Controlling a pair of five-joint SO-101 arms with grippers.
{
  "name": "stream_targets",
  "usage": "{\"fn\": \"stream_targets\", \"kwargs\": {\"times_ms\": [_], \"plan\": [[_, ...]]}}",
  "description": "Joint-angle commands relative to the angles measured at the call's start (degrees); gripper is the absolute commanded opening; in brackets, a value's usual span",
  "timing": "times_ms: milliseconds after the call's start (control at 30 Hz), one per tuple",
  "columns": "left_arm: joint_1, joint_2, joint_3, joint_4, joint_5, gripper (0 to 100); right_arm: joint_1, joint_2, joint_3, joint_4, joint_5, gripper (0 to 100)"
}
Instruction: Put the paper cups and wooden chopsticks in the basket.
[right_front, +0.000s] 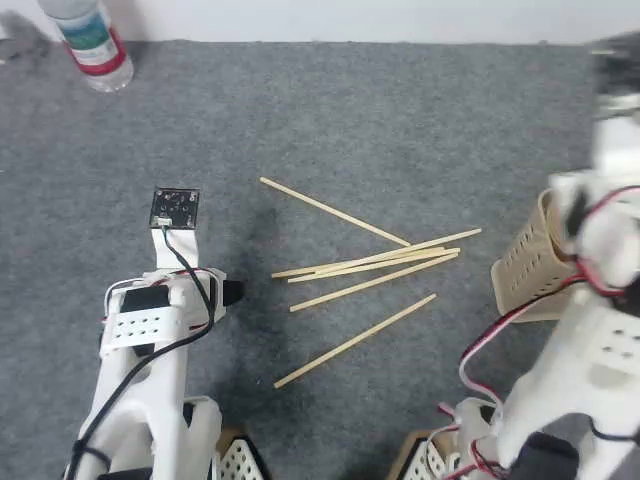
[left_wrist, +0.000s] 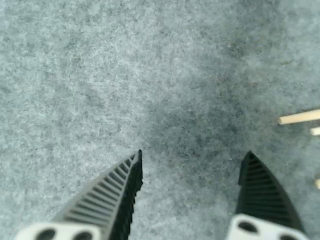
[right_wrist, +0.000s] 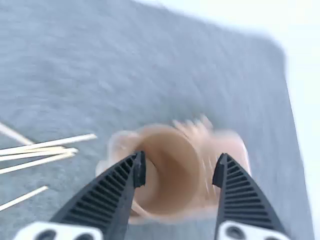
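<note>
Several wooden chopsticks (right_front: 365, 262) lie scattered on the grey carpet in the middle of the high view. My left arm (right_front: 150, 320) stands just left of them. My left gripper (left_wrist: 194, 160) is open over bare carpet, with the ends of the chopsticks (left_wrist: 299, 118) close beside one finger. My right arm (right_front: 600, 270) hangs over the beige perforated basket (right_front: 530, 265) at the right. My right gripper (right_wrist: 181, 170) is open right above the basket (right_wrist: 227, 145); a brown round hollow inside it looks like a paper cup (right_wrist: 172, 170). The same chopsticks (right_wrist: 47, 145) lie beside the basket.
A plastic bottle (right_front: 92, 40) with a red and white label stands at the far left edge of the carpet. The carpet ends at a white strip along the far side. Both arm bases sit at the near edge.
</note>
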Motion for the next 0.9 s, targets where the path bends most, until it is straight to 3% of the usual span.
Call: {"fn": "stream_targets", "kwargs": {"times_ms": [0,133,267,400,633,867], "plan": [[-0.44,-0.35,-0.22,-1.05,1.32,30,-11.91,-2.24,2.20,2.24,5.01,22.3],[-0.44,-0.44,-0.31,-1.05,1.32,30,-24.92,-3.03,12.22,2.24,10.37,22.3],[-2.20,-0.44,-0.40,-1.76,2.81,30,-32.22,-2.95,24.18,1.54,14.95,22.5],[-8.97,-0.44,-0.75,-4.75,10.11,30,-33.36,-2.51,39.65,-7.25,19.87,22.3],[-10.46,-0.44,-1.19,-5.80,10.64,30,-33.27,-2.42,65.41,-35.56,25.41,22.3],[-10.11,-0.44,-1.10,-5.89,10.64,30,-33.54,0.40,71.38,-48.31,28.57,22.3]]}}
